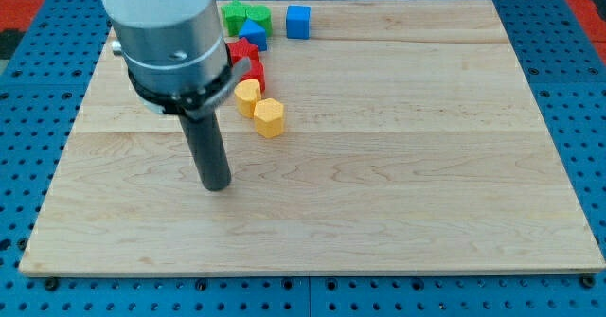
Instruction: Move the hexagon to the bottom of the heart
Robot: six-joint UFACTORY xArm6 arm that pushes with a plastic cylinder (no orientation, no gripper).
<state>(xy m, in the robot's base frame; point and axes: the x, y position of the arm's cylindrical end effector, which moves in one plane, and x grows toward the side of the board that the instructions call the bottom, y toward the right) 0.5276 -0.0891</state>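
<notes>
A yellow hexagon block (269, 117) lies on the wooden board (398, 166), left of centre. A yellow block that looks like the heart (248, 96) touches its upper left side. My tip (217, 186) rests on the board below and to the left of the hexagon, about a block's width apart from it. The dark rod rises from the tip to the grey arm body (170, 33) at the view's top left.
Two red blocks (248, 60) sit just above the yellow heart, partly behind the arm. Above them are a blue block (253, 36), two green blocks (246, 16) and a blue cube (298, 21) near the board's top edge. Blue pegboard (568, 33) surrounds the board.
</notes>
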